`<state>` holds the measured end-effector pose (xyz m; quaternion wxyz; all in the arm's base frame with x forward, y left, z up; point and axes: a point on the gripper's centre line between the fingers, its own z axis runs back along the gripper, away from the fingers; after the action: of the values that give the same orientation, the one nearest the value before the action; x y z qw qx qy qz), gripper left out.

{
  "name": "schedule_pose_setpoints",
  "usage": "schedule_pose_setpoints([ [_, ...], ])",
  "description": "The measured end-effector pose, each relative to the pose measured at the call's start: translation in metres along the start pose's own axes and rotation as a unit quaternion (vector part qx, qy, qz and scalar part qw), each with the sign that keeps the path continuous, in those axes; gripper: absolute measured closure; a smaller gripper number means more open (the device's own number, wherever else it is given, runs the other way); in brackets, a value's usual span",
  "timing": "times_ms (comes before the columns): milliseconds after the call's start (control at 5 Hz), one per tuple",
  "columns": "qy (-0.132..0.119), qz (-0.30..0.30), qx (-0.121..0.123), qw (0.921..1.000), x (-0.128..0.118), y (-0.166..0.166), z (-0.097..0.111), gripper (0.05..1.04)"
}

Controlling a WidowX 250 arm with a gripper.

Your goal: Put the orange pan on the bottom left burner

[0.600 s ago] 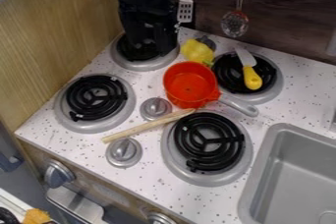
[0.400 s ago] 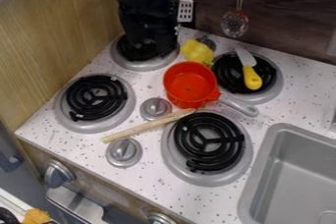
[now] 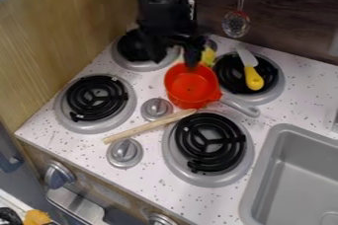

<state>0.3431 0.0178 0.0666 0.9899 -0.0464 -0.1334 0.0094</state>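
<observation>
The black gripper [image 3: 174, 57] hangs at the upper middle, its two fingers spread apart. One finger is over the edge of the back left burner, and the other is at the far rim of the orange pan [image 3: 191, 87]. The pan sits upright on the counter between the burners, its grey handle pointing to the lower right. Lower left of the pan is the bottom left burner [image 3: 98, 98], a black coil in a silver ring with nothing on it.
A wooden stick [image 3: 147, 127] lies between two grey knobs, its upper end by the pan. A yellow-handled knife [image 3: 253, 77] rests on the back right burner. Behind the pan is a yellow item [image 3: 208, 56], partly hidden. The sink [image 3: 297, 179] is at the lower right.
The gripper has moved right and slightly down, from over the back left burner to the pan's far rim, now covering part of the yellow item. The pan has not moved.
</observation>
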Motion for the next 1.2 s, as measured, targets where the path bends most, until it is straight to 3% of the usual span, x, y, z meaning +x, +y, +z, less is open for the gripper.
schedule_pose_setpoints([
  [200,-0.004,0.058,-0.015,0.9982,0.004,-0.023,-0.022,0.083],
  [400,0.001,0.173,-0.007,0.9849,0.015,-0.047,-0.038,0.083],
  [600,0.026,0.283,0.013,0.9588,0.013,-0.07,-0.046,0.083],
  [800,0.028,0.348,0.031,0.9367,0.014,-0.082,-0.048,0.083],
  [1000,0.029,0.449,0.073,0.8902,0.016,-0.092,-0.059,0.083],
  [1200,0.031,0.479,0.076,0.8741,0.018,-0.092,-0.066,0.083],
])
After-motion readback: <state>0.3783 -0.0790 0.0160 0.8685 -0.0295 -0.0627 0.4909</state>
